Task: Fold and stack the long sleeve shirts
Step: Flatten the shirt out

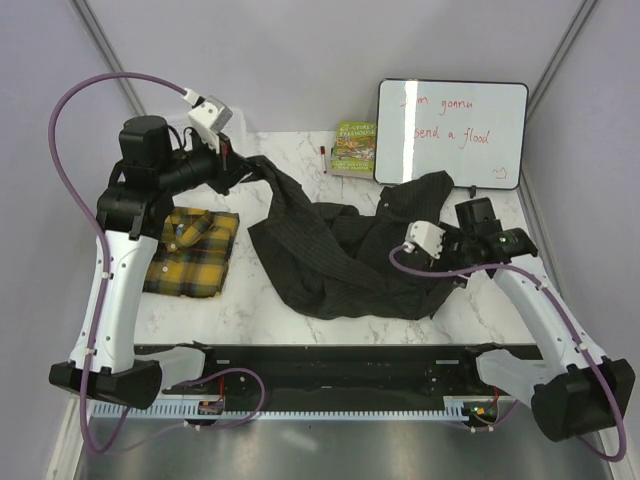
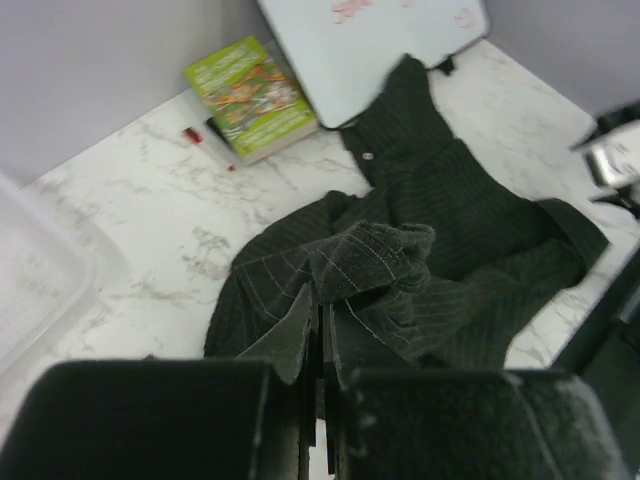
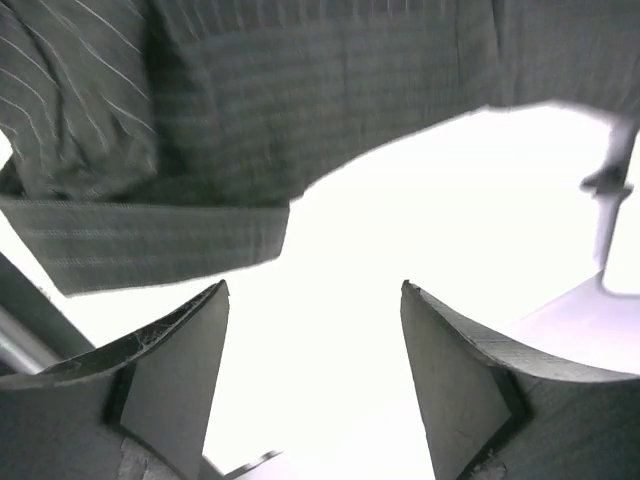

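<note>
The dark pinstriped shirt (image 1: 340,255) lies crumpled across the middle of the table. My left gripper (image 1: 238,166) is shut on one edge of it and holds that edge raised at the back left. The left wrist view shows the fingers (image 2: 325,320) pinched together on a fold of the shirt (image 2: 440,230). The yellow-and-black plaid shirt (image 1: 190,252) lies folded at the left. My right gripper (image 1: 410,218) is over the shirt's right side. In the right wrist view it (image 3: 315,300) is open and empty, low over bare table, with the shirt's hem (image 3: 150,250) just beyond the fingertips.
A green book (image 1: 355,148) and a red marker (image 1: 322,152) lie at the back. A whiteboard (image 1: 450,132) leans against the back right wall. A white plastic container's edge (image 2: 30,290) shows at the left in the left wrist view.
</note>
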Action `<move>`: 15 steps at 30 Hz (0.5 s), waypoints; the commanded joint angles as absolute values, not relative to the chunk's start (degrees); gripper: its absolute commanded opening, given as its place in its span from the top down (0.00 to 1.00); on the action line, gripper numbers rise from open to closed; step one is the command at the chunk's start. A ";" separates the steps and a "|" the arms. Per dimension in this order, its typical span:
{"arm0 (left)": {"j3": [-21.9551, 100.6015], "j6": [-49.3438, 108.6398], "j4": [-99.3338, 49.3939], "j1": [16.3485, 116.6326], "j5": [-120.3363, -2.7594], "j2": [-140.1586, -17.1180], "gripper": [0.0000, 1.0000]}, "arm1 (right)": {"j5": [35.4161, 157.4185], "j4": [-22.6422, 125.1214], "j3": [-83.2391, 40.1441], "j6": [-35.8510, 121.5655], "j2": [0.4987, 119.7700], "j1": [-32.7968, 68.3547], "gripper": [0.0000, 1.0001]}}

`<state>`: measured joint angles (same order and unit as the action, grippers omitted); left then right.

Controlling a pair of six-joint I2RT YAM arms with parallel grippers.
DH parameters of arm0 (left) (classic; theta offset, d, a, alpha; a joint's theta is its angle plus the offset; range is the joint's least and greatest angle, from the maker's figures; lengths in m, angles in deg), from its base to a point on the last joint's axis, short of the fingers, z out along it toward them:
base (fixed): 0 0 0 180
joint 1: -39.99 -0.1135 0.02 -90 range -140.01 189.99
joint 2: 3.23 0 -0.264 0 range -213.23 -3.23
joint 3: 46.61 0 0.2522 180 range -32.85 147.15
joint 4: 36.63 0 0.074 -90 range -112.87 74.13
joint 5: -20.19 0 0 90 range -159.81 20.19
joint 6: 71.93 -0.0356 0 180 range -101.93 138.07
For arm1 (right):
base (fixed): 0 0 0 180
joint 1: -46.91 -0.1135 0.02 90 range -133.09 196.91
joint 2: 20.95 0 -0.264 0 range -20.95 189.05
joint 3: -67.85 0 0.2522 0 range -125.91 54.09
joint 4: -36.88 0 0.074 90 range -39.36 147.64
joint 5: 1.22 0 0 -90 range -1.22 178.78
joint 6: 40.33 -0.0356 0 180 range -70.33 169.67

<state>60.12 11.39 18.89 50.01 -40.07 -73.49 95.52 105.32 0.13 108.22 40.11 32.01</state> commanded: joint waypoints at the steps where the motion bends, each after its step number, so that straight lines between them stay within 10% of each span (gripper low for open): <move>1: 62.25 0.79 22.29 50.10 -15.54 -68.81 0.98 | 103.53 109.09 -5.41 105.07 47.41 37.67 0.26; 10: 64.80 11.31 15.13 66.08 2.79 -59.40 0.98 | 105.74 103.03 -7.35 88.70 66.14 36.72 0.32; 15: 62.17 55.18 -35.80 68.55 10.00 -60.62 0.97 | 102.93 98.74 -4.89 86.07 71.42 32.94 0.34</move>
